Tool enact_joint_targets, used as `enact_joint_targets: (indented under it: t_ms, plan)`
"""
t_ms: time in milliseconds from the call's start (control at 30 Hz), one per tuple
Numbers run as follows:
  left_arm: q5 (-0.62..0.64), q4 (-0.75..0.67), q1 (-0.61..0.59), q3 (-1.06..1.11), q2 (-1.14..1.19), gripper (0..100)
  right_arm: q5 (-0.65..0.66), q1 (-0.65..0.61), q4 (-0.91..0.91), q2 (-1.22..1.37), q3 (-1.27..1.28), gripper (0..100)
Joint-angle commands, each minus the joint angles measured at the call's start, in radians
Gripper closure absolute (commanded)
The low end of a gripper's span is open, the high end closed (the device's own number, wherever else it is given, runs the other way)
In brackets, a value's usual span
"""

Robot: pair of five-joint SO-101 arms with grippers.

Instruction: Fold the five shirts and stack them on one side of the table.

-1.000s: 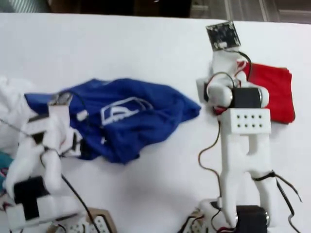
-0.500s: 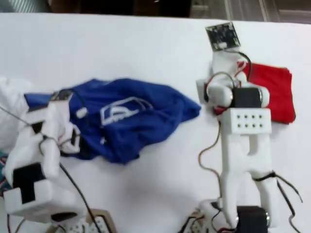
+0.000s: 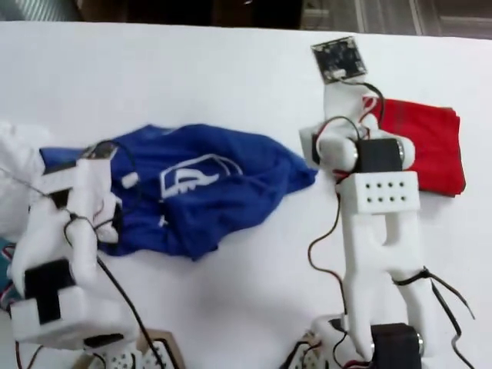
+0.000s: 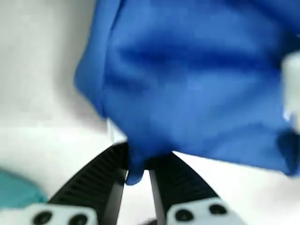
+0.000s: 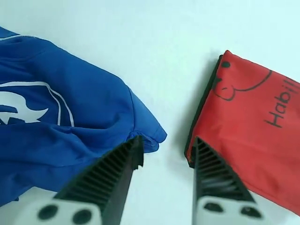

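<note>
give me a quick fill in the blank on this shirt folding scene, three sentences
1. The left gripper is shut on a fold of the crumpled shirt, whose colour is ____.
2. The folded shirt lying beside the right arm is ____.
3. The right gripper hangs over the white table between the two shirts with its jaws ____.

Missing words: blue; red; open

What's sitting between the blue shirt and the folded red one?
Between the blue shirt and the red shirt is bare table, with the open right gripper above it, seen in the right wrist view.
</note>
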Motion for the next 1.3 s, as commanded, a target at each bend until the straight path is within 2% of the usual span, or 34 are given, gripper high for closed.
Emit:
enact_joint_targets:
  t_ms: [0, 167, 333, 500, 700, 833, 1000, 1067, 1100, 1167, 1200, 1233, 1267]
  plan:
    - [-0.017, 0.127, -0.008, -0.001, -0.25, 97, -0.003, -0.047, 0.001, -0.005, -0.04, 82.7]
    - [-0.166, 0.255, -0.011, 0.11, -0.549, 97, -0.054, -0.074, -0.013, 0.151, -0.087, 82.5]
    - [-0.215, 0.198, -0.034, 0.243, -0.681, 97, -0.078, -0.17, 0.058, 0.41, -0.322, 80.0]
    - [-0.242, 0.121, -0.094, 0.282, -0.646, 97, -0.078, -0.291, 0.176, 0.71, -0.715, 71.9]
    - [-0.249, 0.12, -0.137, 0.274, -0.563, 97, -0.074, -0.414, 0.236, 1.098, -1.125, 71.4]
    - [-0.249, 0.12, -0.138, 0.274, -0.551, 97, -0.074, -0.421, 0.237, 1.32, -1.303, 71.4]
    - [-0.249, 0.12, -0.138, 0.274, -0.551, 97, -0.074, -0.358, 0.275, 1.514, -1.467, 71.6]
    - [-0.249, 0.118, -0.138, 0.274, -0.551, 97, -0.074, -0.331, 0.311, 1.561, -1.507, 74.8]
    - [-0.249, 0.115, -0.138, 0.272, -0.551, 97, -0.074, -0.317, 0.334, 1.581, -1.525, 80.0]
    - [-0.247, 0.092, -0.138, 0.272, -0.551, 97, -0.072, -0.28, 0.374, 1.603, -1.567, 96.2]
    - [-0.247, 0.084, -0.138, 0.272, -0.551, 97, -0.074, -0.259, 0.39, 1.607, -1.59, 99.5]
    - [-0.247, 0.084, -0.137, 0.272, -0.551, 97, -0.08, -0.236, 0.415, 1.607, -1.613, 95.7]
    - [-0.247, 0.092, -0.135, 0.263, -0.546, 97, -0.08, -0.213, 0.438, 1.603, -1.645, 96.8]
